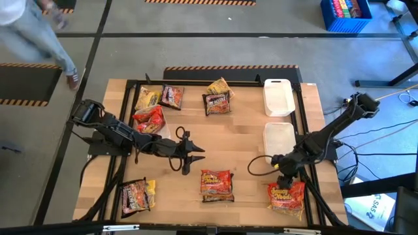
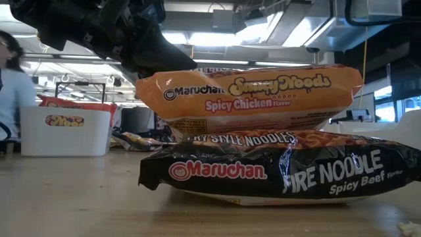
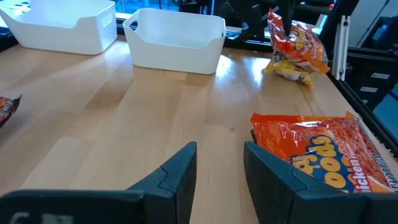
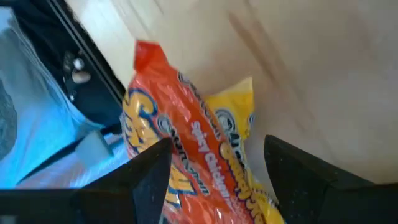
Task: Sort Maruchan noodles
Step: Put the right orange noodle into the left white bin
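Several Maruchan packets lie flat on the wooden table. An orange one on a black one (image 1: pixel 217 185) fills the low view (image 2: pixel 256 99). Others lie at the far left (image 1: pixel 157 98), far middle (image 1: pixel 218 98), beside the left arm (image 1: pixel 149 119) and in the near left corner (image 1: pixel 137 194). An orange packet on a yellow one (image 1: pixel 286 198) lies near right. My left gripper (image 1: pixel 191 156) is open above bare wood, left of the orange-on-black stack (image 3: pixel 323 155). My right gripper (image 4: pixel 217 171) is open, with its fingers on either side of the orange packet (image 4: pixel 186 130). My right gripper comes from above at the far end of the orange packet (image 4: pixel 205 155), which runs lengthwise through the gap between the two fingers. Whether the fingers touch it I cannot tell. In the left wrist view this packet (image 3: pixel 295 40) stands tilted up over the yellow one.
Two white trays stand at the far right, one (image 1: pixel 277 96) behind the other (image 1: pixel 279 138). A black frame (image 1: pixel 215 83) rims the table. A person (image 1: pixel 39 29) is beyond the far left corner and shows in the low view (image 2: pixel 10 79). Bare wood lies mid-table (image 1: pixel 241 137).
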Controlling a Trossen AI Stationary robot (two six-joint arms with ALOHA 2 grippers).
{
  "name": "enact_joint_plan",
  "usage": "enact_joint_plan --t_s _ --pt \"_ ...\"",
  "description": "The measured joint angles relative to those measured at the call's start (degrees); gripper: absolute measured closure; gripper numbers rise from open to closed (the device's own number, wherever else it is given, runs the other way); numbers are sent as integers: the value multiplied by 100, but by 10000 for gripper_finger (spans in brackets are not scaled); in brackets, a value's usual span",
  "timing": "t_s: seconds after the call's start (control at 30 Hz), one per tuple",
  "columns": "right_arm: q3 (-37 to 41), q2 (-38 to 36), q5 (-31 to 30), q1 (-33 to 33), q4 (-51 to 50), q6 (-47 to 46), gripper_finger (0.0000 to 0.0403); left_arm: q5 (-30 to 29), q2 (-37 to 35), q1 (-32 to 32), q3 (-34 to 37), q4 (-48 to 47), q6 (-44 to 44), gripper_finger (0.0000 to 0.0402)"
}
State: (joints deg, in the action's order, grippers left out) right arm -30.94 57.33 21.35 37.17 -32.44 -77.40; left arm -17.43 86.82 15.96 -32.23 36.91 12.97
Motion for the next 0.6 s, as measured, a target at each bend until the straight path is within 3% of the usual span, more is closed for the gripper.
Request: enact_joint_plan --t_s 0.3,0.6 --pt "0 267 178 -2 911 73 166 7 -2 -2 0 0 9 276" --pt "0 720 348 -2 949 358 166 -1 -4 -2 0 1 13 276"
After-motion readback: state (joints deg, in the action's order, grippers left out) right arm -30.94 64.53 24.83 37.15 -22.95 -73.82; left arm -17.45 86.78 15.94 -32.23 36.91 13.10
